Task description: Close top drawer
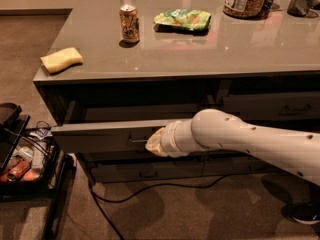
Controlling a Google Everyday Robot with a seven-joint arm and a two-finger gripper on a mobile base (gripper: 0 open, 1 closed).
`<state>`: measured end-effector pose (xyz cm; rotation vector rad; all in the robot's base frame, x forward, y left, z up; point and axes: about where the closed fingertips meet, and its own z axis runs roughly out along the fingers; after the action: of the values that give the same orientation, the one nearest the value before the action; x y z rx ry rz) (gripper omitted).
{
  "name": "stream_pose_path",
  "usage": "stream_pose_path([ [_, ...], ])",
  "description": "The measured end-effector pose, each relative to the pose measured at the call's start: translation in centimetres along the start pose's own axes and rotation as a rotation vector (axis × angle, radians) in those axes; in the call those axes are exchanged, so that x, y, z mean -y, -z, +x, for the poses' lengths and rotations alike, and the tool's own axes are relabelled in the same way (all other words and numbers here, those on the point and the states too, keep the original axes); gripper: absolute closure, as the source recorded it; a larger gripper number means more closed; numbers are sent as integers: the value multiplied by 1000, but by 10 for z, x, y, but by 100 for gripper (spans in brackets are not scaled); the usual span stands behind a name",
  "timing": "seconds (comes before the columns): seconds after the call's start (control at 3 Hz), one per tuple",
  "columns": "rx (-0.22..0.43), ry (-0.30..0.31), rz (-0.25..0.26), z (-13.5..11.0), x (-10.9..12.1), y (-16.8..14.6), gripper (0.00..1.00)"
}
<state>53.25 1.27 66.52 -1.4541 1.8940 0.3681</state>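
The top drawer (95, 136) stood partly pulled out under the table (200, 54), its long front running left-right, directly behind the gripper (152, 145) at its middle, whose grip state I could not tell.

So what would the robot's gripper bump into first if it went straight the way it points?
Most likely the front of the open top drawer, beside its small metal handle. The gripper sits at that front, seemingly touching it, though depth is hard to judge.
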Motion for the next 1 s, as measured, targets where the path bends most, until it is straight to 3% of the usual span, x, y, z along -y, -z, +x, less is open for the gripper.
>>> stream_pose_path([
  [0.33,44,78,75,-13,25,-12,100],
  [0.67,44,78,75,-13,25,-12,100],
  [1.0,24,93,78,-10,39,-21,100],
])
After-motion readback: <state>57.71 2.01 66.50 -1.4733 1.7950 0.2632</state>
